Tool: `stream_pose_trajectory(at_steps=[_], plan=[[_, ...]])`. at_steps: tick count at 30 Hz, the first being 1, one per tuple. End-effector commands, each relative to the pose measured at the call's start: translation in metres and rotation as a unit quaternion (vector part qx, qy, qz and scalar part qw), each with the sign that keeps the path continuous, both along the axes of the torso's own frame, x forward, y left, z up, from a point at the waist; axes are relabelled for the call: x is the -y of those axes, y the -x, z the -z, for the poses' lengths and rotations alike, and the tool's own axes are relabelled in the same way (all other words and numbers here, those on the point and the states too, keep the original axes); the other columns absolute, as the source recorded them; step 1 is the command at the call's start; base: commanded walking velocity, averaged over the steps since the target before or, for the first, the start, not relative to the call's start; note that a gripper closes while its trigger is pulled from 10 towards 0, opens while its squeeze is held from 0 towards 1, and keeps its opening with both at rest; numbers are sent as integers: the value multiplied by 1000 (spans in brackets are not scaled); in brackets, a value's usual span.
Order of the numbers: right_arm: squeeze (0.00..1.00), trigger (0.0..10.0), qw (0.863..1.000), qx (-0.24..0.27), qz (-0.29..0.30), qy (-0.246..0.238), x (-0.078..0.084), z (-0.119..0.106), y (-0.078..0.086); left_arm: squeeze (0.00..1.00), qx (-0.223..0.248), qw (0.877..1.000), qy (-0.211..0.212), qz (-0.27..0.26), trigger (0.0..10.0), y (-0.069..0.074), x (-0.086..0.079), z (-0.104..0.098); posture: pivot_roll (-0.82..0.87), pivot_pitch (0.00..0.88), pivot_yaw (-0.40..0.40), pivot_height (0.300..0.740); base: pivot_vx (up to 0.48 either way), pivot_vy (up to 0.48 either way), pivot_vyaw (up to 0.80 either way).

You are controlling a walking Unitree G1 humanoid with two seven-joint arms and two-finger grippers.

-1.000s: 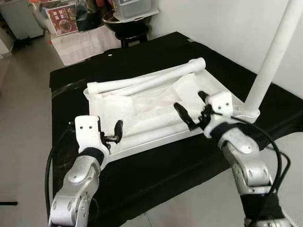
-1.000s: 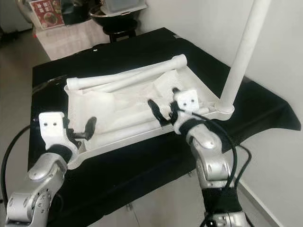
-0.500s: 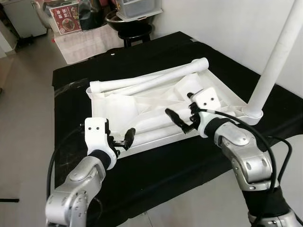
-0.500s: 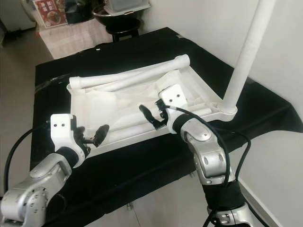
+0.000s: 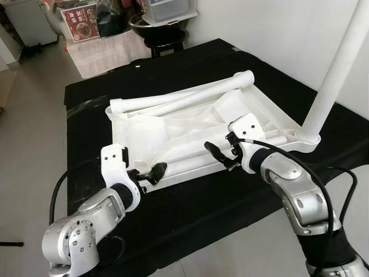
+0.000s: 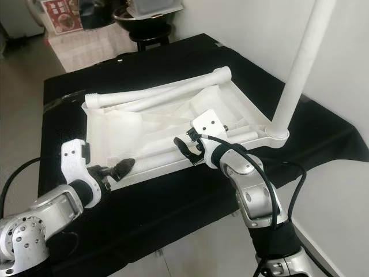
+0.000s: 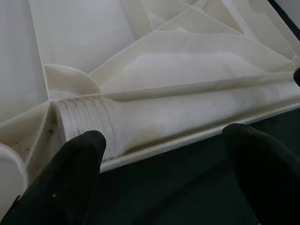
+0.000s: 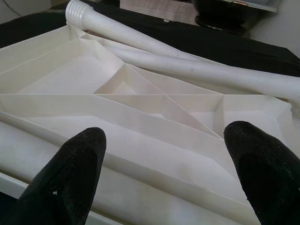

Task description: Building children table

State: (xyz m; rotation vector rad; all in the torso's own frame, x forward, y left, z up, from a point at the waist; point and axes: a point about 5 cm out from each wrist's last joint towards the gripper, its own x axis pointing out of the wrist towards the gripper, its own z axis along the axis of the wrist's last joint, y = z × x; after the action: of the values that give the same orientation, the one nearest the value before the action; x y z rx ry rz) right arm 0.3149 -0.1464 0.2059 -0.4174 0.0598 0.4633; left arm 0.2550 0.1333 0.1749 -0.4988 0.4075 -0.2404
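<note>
A white plastic table top (image 5: 138,130) lies upside down on a black-covered table (image 5: 196,199). One white leg (image 5: 334,75) stands upright in its near right corner. Two loose legs (image 5: 190,95) rest across its far edge. Another leg (image 5: 187,163) lies along the near rim, its threaded end (image 7: 82,119) toward the left corner. My left gripper (image 5: 149,173) is open at that near left corner, fingers (image 7: 70,178) astride the rim and the leg's end. Over the same leg further right, my right gripper (image 5: 222,153) is open, holding nothing.
The black table ends close in front of me, with grey floor (image 5: 29,144) to the left. A white wall (image 5: 277,29) runs along the right. At the back stand a black stool with a bowl (image 5: 164,29) and a red poster (image 5: 78,20).
My left gripper has come down and right to the table top's near left corner. My right gripper has moved left and lower over the near leg. The camera shifted slightly.
</note>
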Motion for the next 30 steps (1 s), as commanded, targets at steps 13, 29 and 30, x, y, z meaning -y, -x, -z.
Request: stream_pose_trajectory(at_steps=[13, 29, 30], plan=[[0, 10000, 999, -6, -1, 40, -2, 6, -2, 0, -51, 994, 10, -97, 10000, -2, -29, -2, -92, 87, 83, 740, 0, 0, 0], [0, 10000, 999, -2, 2, 46, -1, 3, -2, 0, -108, 986, 91, -87, 10000, -6, -26, 22, -102, 90, 79, 740, 0, 0, 0], [0, 10000, 999, -2, 2, 46, -1, 3, -2, 0, -108, 986, 91, -87, 10000, -6, -26, 22, -102, 90, 79, 740, 0, 0, 0]])
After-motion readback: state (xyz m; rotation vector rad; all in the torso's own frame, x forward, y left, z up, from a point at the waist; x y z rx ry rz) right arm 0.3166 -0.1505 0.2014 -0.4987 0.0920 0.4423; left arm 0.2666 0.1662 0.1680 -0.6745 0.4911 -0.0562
